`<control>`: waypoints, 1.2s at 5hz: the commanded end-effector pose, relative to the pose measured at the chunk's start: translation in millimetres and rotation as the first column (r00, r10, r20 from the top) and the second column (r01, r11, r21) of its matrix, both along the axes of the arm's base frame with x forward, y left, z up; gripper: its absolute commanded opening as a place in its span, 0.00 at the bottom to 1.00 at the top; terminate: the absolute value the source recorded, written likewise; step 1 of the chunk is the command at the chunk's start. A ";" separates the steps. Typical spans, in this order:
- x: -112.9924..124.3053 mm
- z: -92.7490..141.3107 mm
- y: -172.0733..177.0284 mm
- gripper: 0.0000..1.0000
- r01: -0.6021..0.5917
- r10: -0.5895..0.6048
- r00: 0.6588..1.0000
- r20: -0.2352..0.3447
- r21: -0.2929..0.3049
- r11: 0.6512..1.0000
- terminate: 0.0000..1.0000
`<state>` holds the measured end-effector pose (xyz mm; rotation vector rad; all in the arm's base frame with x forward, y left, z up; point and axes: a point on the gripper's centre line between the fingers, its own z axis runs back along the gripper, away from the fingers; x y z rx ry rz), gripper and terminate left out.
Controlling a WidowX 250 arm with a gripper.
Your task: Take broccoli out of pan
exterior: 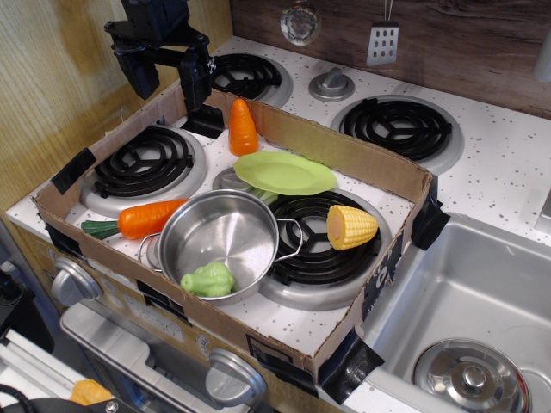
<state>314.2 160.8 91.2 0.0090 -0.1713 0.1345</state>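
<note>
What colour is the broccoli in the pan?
Pale green; the broccoli sits at the near edge of the steel pan, seen in the observation.image view.

The pan (219, 237) stood open from above, with only the broccoli (207, 280) at its near rim. A carrot (146, 218) crowded its left side, a green plate (285, 173) its far side, and a corn cob (350, 226) lay just past its right handle. The cardboard wall (362, 168) fenced the surface all round. The left rear burner (142, 161) was bare.
</note>
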 end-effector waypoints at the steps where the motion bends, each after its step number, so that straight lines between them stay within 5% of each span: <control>1: 0.0 0.0 0.0 1.00 0.000 0.000 1.000 0.000 0.000 1.000 0.00; 4: -2.6 44.0 -33.1 1.00 -0.111 0.109 0.993 0.038 0.061 0.992 0.00; 6: -32.6 24.8 -93.2 1.00 -0.291 0.290 0.956 0.050 0.007 0.957 0.00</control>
